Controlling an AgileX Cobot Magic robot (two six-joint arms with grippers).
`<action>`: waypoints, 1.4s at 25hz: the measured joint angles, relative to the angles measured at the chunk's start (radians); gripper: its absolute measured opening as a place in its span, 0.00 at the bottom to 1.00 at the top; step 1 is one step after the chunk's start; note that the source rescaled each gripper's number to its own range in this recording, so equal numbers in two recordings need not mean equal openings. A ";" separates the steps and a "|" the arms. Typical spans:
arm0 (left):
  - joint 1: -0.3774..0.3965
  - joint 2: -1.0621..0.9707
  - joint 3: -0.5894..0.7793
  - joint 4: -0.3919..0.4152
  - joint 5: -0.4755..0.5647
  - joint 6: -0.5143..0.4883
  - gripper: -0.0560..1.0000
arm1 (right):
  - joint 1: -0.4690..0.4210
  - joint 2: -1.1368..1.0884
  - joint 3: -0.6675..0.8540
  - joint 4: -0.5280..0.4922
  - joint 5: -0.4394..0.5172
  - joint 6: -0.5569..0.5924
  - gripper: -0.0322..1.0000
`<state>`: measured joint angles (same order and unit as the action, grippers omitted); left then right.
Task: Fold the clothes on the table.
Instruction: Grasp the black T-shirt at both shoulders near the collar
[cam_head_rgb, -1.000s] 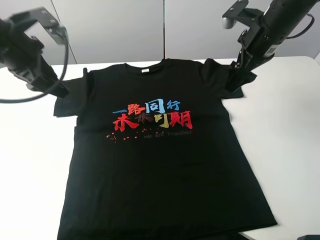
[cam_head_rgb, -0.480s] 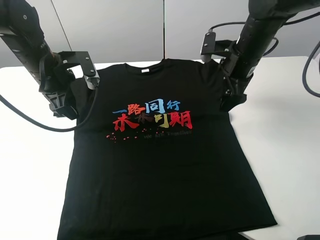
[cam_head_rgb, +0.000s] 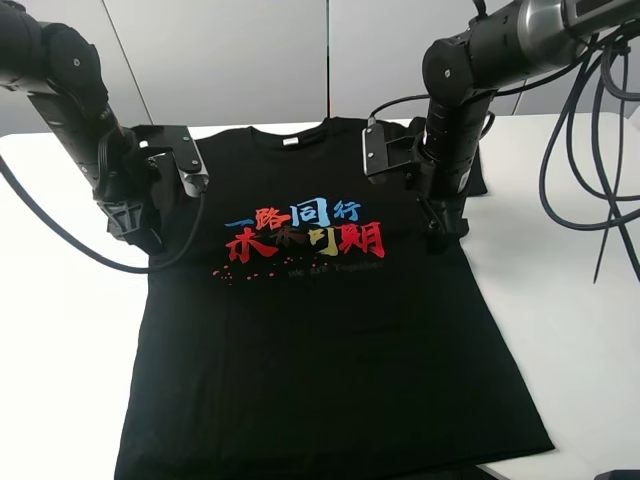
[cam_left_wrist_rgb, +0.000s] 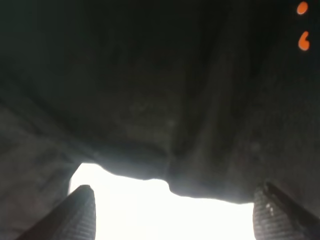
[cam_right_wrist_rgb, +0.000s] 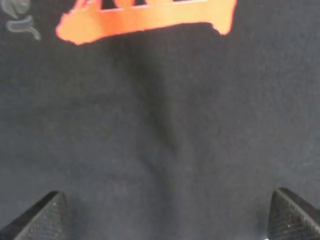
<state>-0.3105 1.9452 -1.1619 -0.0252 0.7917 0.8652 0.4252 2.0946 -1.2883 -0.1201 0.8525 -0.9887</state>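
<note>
On the white table (cam_head_rgb: 570, 300), the black T-shirt (cam_head_rgb: 330, 340) lies flat, collar far, with the left gripper (cam_head_rgb: 138, 225) at its left sleeve and the right gripper (cam_head_rgb: 445, 222) over its right chest, both jaws apart; light and limp, it probably wants pinching at the sleeve edges.

The T-shirt (cam_head_rgb: 330, 340) is matt black cloth with flat print (cam_head_rgb: 305, 232); the table (cam_head_rgb: 560, 300) is smooth, white, faintly glossy; the pads (cam_right_wrist_rgb: 42, 217) of the right gripper (cam_right_wrist_rgb: 165, 215) are ribbed
</note>
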 joint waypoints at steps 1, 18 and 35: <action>-0.008 0.006 0.000 0.000 -0.005 0.008 0.85 | 0.000 0.001 0.000 0.000 -0.007 0.002 0.89; -0.057 0.091 -0.002 0.025 -0.015 0.031 0.85 | 0.002 0.044 -0.002 -0.020 -0.049 0.004 0.86; -0.059 0.143 -0.019 0.064 -0.009 0.027 0.85 | 0.002 0.062 -0.011 -0.020 -0.041 0.004 0.86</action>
<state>-0.3692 2.0878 -1.1808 0.0386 0.7832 0.8926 0.4272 2.1565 -1.2995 -0.1401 0.8115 -0.9848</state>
